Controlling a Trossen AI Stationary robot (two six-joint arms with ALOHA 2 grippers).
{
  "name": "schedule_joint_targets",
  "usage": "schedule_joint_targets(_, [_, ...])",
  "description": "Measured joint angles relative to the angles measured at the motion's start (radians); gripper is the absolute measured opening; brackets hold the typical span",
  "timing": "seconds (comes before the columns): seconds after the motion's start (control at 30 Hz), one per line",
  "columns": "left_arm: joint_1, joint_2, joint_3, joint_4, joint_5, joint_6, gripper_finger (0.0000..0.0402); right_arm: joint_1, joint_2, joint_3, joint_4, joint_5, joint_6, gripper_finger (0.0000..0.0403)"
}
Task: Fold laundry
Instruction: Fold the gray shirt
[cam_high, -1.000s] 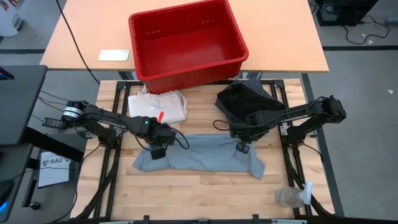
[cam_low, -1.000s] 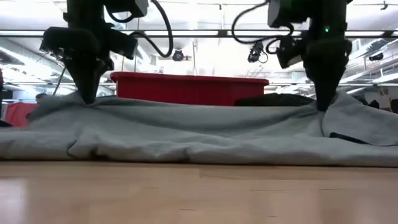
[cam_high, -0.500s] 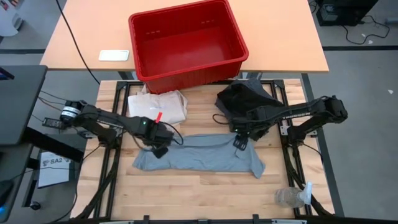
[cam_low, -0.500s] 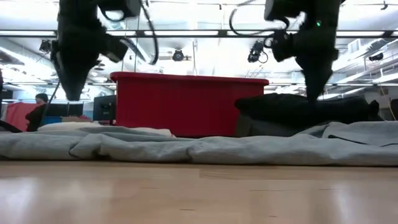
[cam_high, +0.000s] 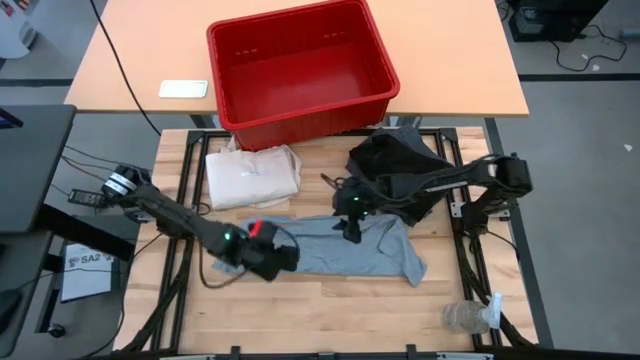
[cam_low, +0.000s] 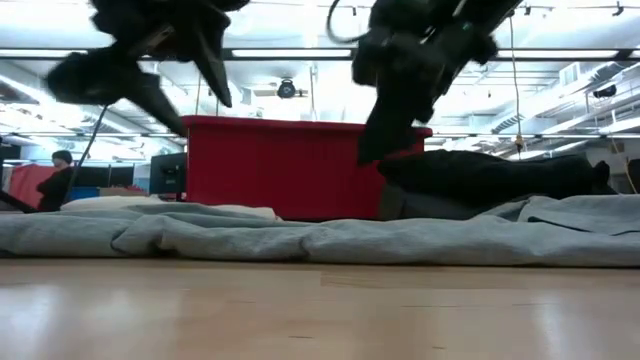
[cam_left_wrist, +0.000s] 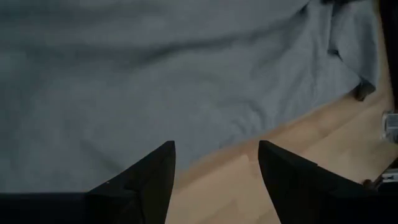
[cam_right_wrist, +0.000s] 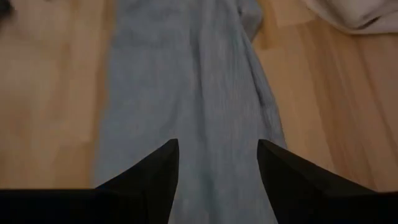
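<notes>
The light grey T-shirt (cam_high: 335, 250) lies in a long folded strip across the wooden table (cam_high: 330, 310), resting flat on it (cam_low: 320, 238). My left gripper (cam_high: 283, 262) hovers open above the strip's left part, near its near edge (cam_left_wrist: 216, 149). My right gripper (cam_high: 350, 232) hovers open over the strip's far edge around mid-length (cam_right_wrist: 217, 146). Neither has anything between its fingers. In the low view both grippers (cam_low: 195, 100) (cam_low: 375, 150) hang clear above the cloth. A black garment (cam_high: 395, 165) lies heaped at the back right.
A red bin (cam_high: 300, 70) stands on the far table behind. A cream tote bag (cam_high: 252, 175) lies at the back left of the work table. A clear plastic bottle (cam_high: 468, 317) lies near the front right corner. Bare wood shows along the near edge.
Both grippers have let go of the T-shirt's edge, which dropped and now lies flat. Then my left gripper has gone toward the near edge and rightward, rolling its wrist. My right gripper has swung toward the table's left and tipped more level.
</notes>
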Motion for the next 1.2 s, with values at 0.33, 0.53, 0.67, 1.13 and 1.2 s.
schedule_joint_targets(0.33, [-0.086, 0.217, 0.000, 0.014, 0.104, -0.122, 0.0233, -0.049, 0.229, 0.068, -0.126, 0.161, -0.191, 0.0210])
schedule_joint_targets(0.53, [-0.127, 0.287, 0.001, -0.006, 0.251, -0.117, 0.0233, -0.044, 0.222, 0.069, -0.319, 0.207, -0.178, 0.0195])
schedule_joint_targets(0.67, [-0.190, 0.287, 0.002, -0.055, 0.266, -0.179, 0.0233, -0.016, 0.118, 0.063, -0.407, 0.274, -0.161, 0.0192])
schedule_joint_targets(1.13, [-0.240, 0.230, -0.001, -0.034, 0.137, -0.285, 0.0233, 0.168, -0.239, -0.106, -0.506, 0.053, 0.097, 0.0168])
schedule_joint_targets(1.2, [-0.241, 0.230, 0.000, -0.033, 0.135, -0.284, 0.0233, 0.240, -0.245, -0.155, -0.428, 0.041, 0.168, 0.0158])
